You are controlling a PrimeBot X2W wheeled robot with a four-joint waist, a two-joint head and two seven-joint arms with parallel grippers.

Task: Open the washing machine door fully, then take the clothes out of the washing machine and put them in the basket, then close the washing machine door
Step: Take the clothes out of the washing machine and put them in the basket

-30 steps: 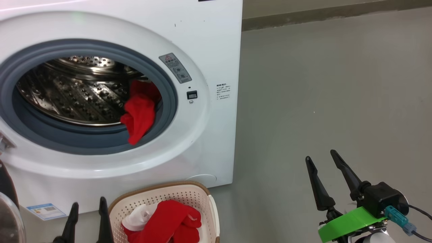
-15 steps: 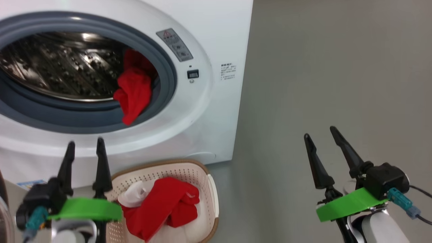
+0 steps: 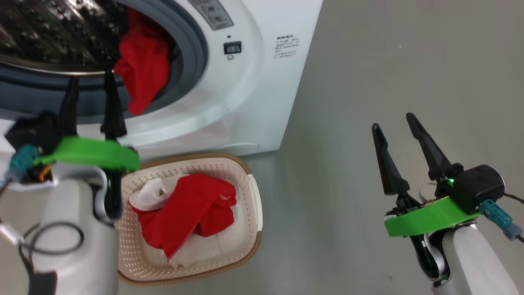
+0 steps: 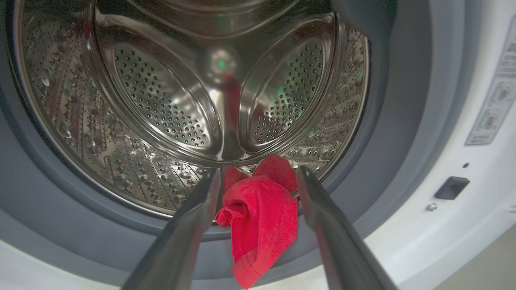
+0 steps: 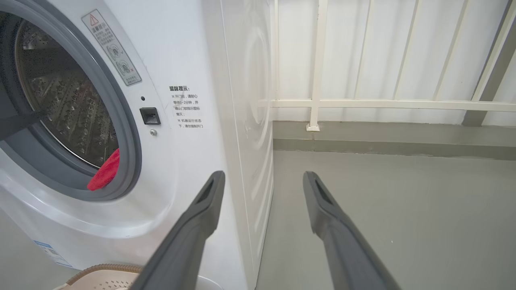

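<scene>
A: Two grippers checked. Left gripper (image 3: 91, 78) at machine (image 3: 266, 102) mouth, right gripper (image 3: 392, 121) over open floor (image 3: 389, 61); fingers apart on both, nothing held.
B: Differences by view?
A: Head view: basket (image 3: 213, 166) at machine's foot, red and white clothes (image 3: 188, 209) inside. Left wrist view: drum (image 4: 161, 100), and red garment (image 4: 262, 217) draped over gasket (image 4: 387, 121) lip, seen between the fingers; contact unclear. Right wrist view: railing (image 5: 363, 104) beyond machine's side.
B: Edges, clearance?
A: Basket rim just beside left arm (image 3: 77, 229). Right gripper well clear of machine's corner.
</scene>
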